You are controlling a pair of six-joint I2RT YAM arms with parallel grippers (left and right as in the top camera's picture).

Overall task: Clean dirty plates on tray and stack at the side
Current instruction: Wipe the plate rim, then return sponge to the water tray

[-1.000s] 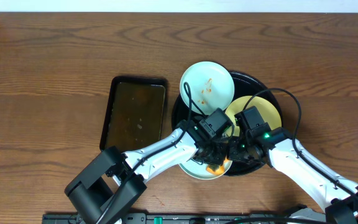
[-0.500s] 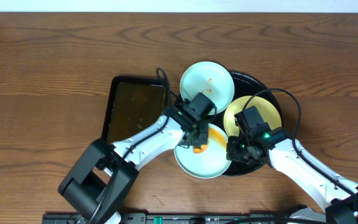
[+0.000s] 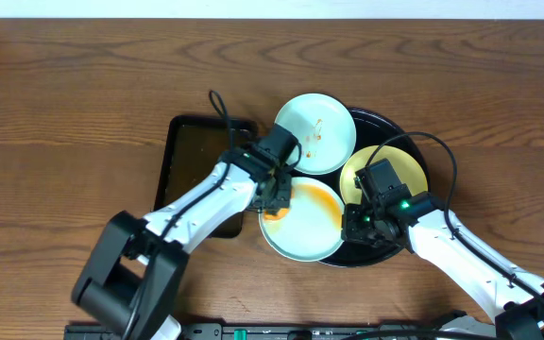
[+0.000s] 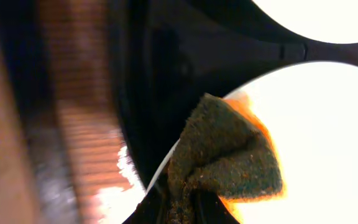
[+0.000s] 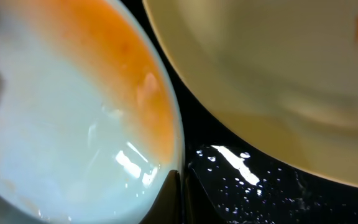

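Three plates lie on the round black tray (image 3: 399, 127). The front mint-blue plate (image 3: 305, 231) has an orange smear across its upper part. My left gripper (image 3: 274, 200) is shut on a dark green and orange sponge (image 4: 225, 152), which rests on that plate's left rim. My right gripper (image 3: 352, 227) is shut on the same plate's right rim (image 5: 169, 155). A second mint-blue plate (image 3: 314, 132) with small orange specks sits at the back. The pale yellow plate (image 3: 390, 175) lies to the right, partly under my right arm.
A smaller rectangular dark tray (image 3: 192, 165) lies left of the round tray on the wooden table. The left arm crosses over its lower half. Water drops glisten on the black tray (image 5: 247, 180) between the plates.
My left gripper has dragged the sponge from the front plate's lower right up and left across it to its left rim. An orange smear now shows on the plate. The right gripper has stayed put.
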